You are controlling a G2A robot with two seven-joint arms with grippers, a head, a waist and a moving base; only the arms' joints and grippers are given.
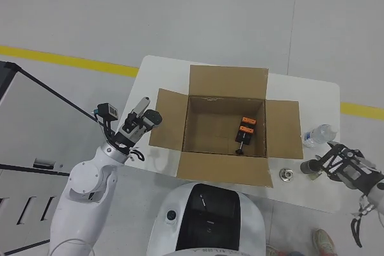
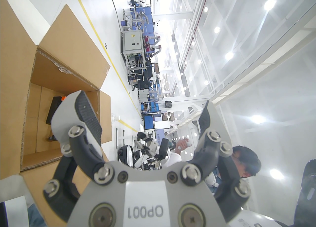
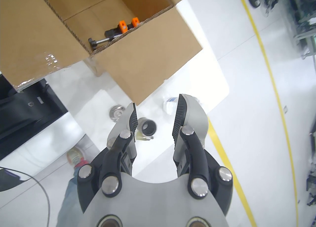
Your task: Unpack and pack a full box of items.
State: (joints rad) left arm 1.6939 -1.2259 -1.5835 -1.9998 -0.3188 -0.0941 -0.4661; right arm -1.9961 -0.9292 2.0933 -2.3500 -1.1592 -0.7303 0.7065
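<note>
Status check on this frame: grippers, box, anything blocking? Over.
Left gripper open, empty, beside the box. Right gripper open, empty, near metal cylinder. Clamp alone in box; bottle, metal disc out on table. Nothing blocking.

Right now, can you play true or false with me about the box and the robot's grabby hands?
1. The box is open. True.
2. The box is full of stuff. False: only a black and orange clamp lies inside.
3. The left gripper holds a bottle. False: it is open and empty.
4. A clear bottle lies on the table, outside the box. True.
5. The right gripper is shut. False: it is open, close to a small metal cylinder on the table.
</note>
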